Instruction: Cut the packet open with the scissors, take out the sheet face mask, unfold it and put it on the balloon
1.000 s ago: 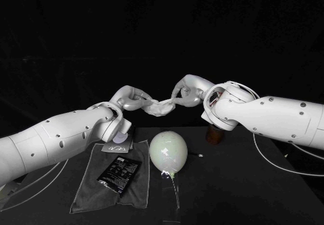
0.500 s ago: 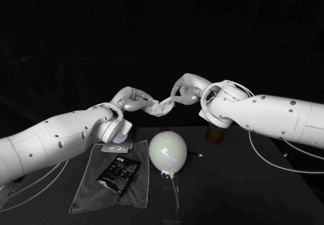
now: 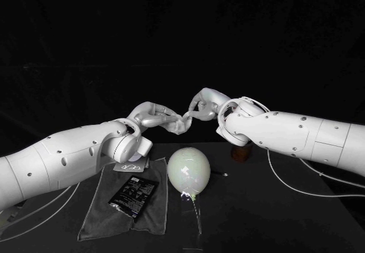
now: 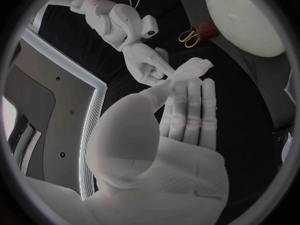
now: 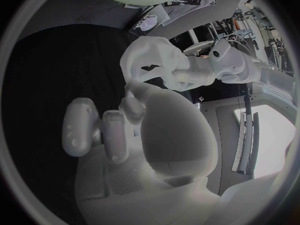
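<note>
Left hand (image 3: pixel 152 115): hanging in the air above and behind the balloon (image 3: pixel 189 169), thumb and fingers clamping one end of the sheet mask (image 3: pixel 180 124).

Right hand (image 3: pixel 204 105): also up above and behind the balloon and facing the left one. It's pinching the other end of the mask with its fingertips.

Sheet mask: out of the packet, bunching up in a crumpled white wad between the two hands. It's hanging over the balloon's far end, well clear of it.

Balloon: pale and egg-shaped, lying on the black table (image 3: pixel 258 211) with its knot pointing toward the robot.

Packet (image 3: pixel 134 196): black, lying flat on a grey cloth (image 3: pixel 103 211) just beside the balloon on the left-arm side. A small pale strip (image 3: pixel 131 166) is sitting at the cloth's far end.

Left wrist view bonus: showing yellow-handled scissors (image 4: pixel 189 36) standing in a brown holder (image 3: pixel 241 153) near the balloon. In the head view the right arm is covering the holder's top.

Right wrist view bonus: showing a small hole in the mask and how it's draping off the left hand, which the head view is too far off to catch.
</note>
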Controlling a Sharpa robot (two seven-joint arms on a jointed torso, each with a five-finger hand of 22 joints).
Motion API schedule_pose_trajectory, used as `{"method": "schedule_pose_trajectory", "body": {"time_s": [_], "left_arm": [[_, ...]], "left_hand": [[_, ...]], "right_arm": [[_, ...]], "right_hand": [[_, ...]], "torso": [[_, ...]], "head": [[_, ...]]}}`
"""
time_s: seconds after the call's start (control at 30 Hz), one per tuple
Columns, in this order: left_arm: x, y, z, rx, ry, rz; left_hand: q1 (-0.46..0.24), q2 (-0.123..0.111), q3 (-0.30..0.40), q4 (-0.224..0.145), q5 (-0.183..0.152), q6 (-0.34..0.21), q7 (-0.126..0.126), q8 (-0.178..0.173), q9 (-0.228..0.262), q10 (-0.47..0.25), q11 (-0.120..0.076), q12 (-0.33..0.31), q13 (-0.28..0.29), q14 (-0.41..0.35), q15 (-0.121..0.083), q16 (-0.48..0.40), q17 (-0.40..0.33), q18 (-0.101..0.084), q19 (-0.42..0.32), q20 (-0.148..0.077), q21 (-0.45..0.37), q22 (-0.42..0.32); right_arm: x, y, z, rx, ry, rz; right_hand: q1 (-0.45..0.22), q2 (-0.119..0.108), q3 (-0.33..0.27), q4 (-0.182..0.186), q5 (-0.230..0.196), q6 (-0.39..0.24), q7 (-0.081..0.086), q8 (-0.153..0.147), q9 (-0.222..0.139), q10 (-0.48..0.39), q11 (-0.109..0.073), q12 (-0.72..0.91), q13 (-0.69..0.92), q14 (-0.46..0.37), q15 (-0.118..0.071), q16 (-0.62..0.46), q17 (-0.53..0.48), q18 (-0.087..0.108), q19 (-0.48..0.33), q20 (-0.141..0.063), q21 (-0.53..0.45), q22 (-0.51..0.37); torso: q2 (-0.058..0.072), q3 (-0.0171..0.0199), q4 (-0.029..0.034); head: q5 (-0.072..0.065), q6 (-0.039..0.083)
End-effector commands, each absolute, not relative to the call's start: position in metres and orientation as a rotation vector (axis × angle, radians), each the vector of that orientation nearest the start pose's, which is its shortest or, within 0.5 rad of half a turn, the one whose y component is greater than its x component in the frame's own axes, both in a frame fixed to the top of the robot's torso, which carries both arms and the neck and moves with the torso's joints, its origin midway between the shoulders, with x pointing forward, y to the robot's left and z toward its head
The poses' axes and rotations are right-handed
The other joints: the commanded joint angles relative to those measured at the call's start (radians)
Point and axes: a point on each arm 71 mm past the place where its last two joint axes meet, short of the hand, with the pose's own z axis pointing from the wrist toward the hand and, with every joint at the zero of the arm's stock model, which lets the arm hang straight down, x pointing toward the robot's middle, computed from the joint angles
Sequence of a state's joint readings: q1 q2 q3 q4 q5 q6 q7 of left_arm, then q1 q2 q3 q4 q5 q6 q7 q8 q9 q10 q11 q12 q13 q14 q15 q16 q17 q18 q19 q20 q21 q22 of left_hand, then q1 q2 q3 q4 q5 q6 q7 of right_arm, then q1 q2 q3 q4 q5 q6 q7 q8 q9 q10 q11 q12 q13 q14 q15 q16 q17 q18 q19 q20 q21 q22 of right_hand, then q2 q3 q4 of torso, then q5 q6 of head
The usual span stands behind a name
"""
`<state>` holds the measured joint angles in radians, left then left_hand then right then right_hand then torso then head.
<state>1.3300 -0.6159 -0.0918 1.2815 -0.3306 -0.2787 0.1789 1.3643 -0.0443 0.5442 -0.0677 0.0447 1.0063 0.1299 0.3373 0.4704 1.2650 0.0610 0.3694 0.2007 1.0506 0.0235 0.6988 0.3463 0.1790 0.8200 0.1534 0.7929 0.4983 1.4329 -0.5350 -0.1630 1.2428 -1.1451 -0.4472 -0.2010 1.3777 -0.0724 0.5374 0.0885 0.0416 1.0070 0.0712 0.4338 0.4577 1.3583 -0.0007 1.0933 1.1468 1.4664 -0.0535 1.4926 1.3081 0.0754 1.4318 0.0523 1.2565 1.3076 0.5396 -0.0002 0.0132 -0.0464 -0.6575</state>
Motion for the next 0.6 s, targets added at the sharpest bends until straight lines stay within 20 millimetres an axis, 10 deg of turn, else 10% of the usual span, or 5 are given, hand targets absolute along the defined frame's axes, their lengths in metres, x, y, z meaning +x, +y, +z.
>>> {"method": "schedule_pose_trajectory", "body": {"time_s": [0.03, 0.3, 0.43, 0.6], "left_arm": [[0.542, 0.153, -0.153, -0.847, 1.672, -1.399], [0.539, 0.152, -0.156, -0.958, 1.702, -1.389], [0.538, 0.153, -0.158, -1.021, 1.71, -1.369], [0.537, 0.154, -0.16, -1.083, 1.704, -1.345]], "left_hand": [[-0.005, 0.001, 0.001, 0.004, 0.004, -0.008, 0.0, 0.006, 0.048, 0.009, -0.004, -0.008, -0.003, 0.032, -0.006, -0.016, -0.006, 0.007, 0.021, -0.008, -0.002, -0.006], [-0.007, -0.001, 0.006, 0.016, 0.004, -0.018, 0.0, 0.008, 0.067, 0.034, -0.007, -0.035, -0.012, 0.124, -0.017, -0.068, -0.013, 0.005, 0.08, -0.032, -0.01, -0.026], [-0.008, -0.002, 0.008, 0.02, 0.004, -0.02, -0.001, 0.008, 0.072, 0.042, -0.008, -0.041, -0.014, 0.143, -0.02, -0.077, -0.011, 0.005, 0.093, -0.036, -0.013, -0.031], [-0.007, -0.004, 0.017, 0.024, 0.005, -0.021, -0.004, 0.01, 0.08, 0.055, -0.012, -0.054, -0.019, 0.187, -0.029, -0.084, 0.0, 0.006, 0.127, -0.049, -0.011, -0.038]], "right_arm": [[0.561, -0.134, -0.119, 0.112, 1.55, 0.675], [0.56, -0.135, -0.132, 0.166, 1.578, 0.735], [0.555, -0.137, -0.138, 0.199, 1.589, 0.785], [0.547, -0.146, -0.142, 0.241, 1.558, 0.833]], "right_hand": [[-0.013, 0.002, 0.007, 0.0, 0.007, -0.008, 0.005, 0.007, 0.028, -0.009, 0.002, -0.014, -0.007, 0.057, -0.003, -0.009, 0.139, -0.009, -0.01, 0.001, -0.009, 0.176], [-0.041, -0.018, 0.004, 0.008, 0.007, -0.061, 0.025, -0.006, 0.02, -0.119, 0.019, -0.182, -0.134, 0.001, 0.013, -0.094, 0.037, 0.02, -0.097, 0.011, -0.178, 0.129], [-0.097, -0.085, -0.038, 0.052, 0.006, -0.164, 0.085, -0.082, -0.024, -0.318, 0.075, -0.453, -0.334, -0.239, 0.063, -0.404, -0.279, 0.089, -0.385, 0.048, -0.691, -0.034], [-0.091, -0.101, -0.057, 0.067, 0.007, -0.183, 0.098, -0.113, -0.047, -0.328, 0.087, -0.504, -0.393, -0.323, 0.077, -0.519, -0.385, 0.096, -0.407, 0.068, -0.755, -0.079]], "torso": [[-0.001, -0.0001, 0.0002], [-0.001, 0.0005, -0.001], [-0.001, 0.0007, -0.002], [-0.001, 0.0009, -0.0018]], "head": [[-0.001, -0.001], [-0.001, -0.003], [0.0, -0.005], [0.0, -0.006]]}}
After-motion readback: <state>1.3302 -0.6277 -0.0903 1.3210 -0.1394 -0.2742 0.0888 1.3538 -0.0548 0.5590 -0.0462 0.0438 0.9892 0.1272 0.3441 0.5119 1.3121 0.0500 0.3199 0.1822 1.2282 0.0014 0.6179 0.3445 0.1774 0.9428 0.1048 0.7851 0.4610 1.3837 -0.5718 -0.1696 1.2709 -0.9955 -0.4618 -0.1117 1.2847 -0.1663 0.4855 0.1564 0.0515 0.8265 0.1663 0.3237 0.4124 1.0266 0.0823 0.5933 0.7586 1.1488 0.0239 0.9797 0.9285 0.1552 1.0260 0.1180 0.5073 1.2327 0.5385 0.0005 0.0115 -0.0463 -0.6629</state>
